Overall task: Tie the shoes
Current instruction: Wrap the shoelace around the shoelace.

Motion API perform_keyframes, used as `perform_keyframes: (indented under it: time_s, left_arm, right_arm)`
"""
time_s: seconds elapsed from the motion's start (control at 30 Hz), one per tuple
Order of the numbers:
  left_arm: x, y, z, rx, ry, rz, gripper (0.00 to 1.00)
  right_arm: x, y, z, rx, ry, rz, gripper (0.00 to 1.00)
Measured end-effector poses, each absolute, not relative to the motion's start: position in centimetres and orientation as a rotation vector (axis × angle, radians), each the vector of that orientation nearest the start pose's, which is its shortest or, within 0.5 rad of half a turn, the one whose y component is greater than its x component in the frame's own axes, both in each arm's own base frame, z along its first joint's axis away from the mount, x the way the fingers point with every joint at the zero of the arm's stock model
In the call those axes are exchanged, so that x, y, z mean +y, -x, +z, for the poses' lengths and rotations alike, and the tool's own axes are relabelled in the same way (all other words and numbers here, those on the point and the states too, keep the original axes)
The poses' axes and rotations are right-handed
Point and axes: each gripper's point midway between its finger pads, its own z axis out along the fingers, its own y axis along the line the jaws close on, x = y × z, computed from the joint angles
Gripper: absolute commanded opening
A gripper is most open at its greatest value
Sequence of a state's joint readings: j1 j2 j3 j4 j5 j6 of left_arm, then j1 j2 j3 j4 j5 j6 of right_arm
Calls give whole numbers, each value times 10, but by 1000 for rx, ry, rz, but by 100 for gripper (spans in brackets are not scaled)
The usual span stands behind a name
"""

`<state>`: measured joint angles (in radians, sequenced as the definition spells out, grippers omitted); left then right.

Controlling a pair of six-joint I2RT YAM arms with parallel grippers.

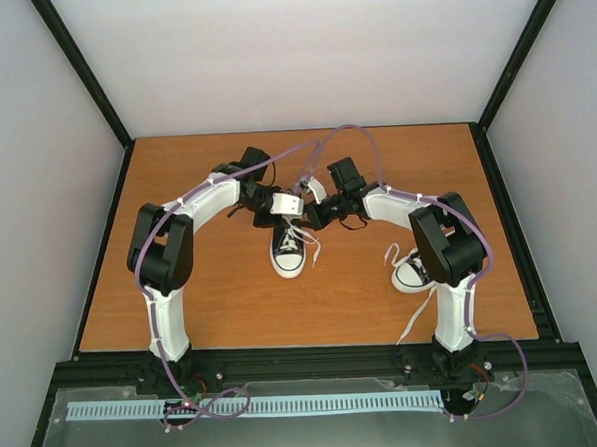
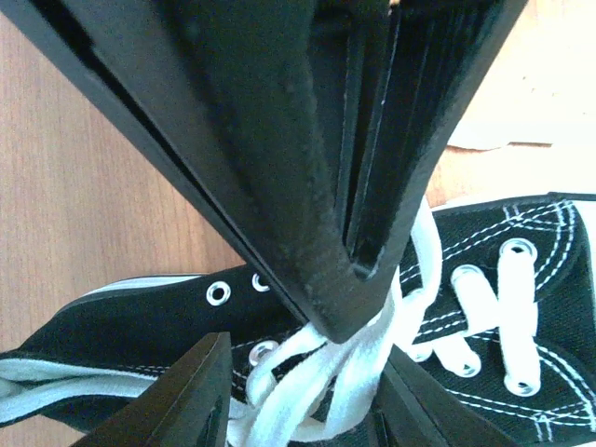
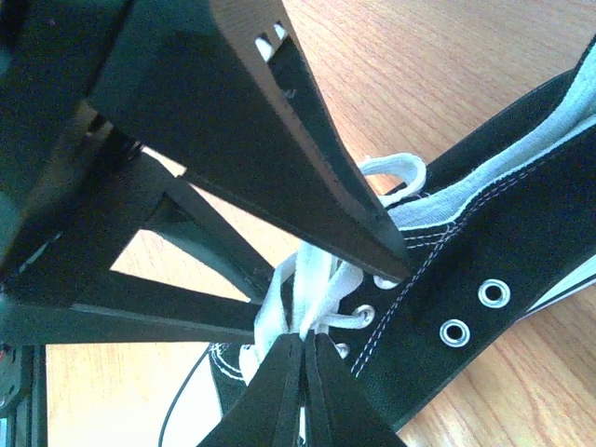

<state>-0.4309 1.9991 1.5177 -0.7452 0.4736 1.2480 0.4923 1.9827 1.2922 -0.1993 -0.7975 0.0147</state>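
Two shoes (image 1: 288,252): light, soft canvas.
Laces (image 3: 312,289): limp, slippery; I'd grip near the eyelets.
My right fingers (image 3: 291,391): pinching laces.
My left fingers (image 2: 186,400): spread, laces between.

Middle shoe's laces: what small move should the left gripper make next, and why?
Probably close the left gripper on the laces: it stands open with white strands between its jaws, while the right gripper is pinched shut on the same bunch.
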Motion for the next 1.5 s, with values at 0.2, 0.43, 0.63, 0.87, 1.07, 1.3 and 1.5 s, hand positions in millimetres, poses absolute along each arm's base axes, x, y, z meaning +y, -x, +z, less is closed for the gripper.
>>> perform_keyframes:
  time_s: [0.2,0.43,0.63,0.87,1.07,1.3,1.5]
  left_arm:
    - [-263,-373,87,-2285,2741,636,52]
    - [-261,-362,88,-2231,2719,698,55]
    - [-259,-360,86,-2227,2705,701,38]
    - [-261,-364,86,-2254,2700,696,37]
    - [-261,-368,86,-2264,2708,671,23]
    - [-262,-373,87,-2305,2695,662,15]
    - [-260,-375,85,-2314,2691,621,27]
  right_arm:
    - [333,-360,95,2263,929,1201,3]
    - [332,-359,97,2258,935,1197,3]
    - [332,-359,98,2256,936,1197,3]
    - [332,-358,98,2256,936,1198,3]
    - [332,-358,97,2259,936,1199,3]
    - [331,-357,96,2262,936,1201,3]
    - [331,-356,96,2264,936,1201,3]
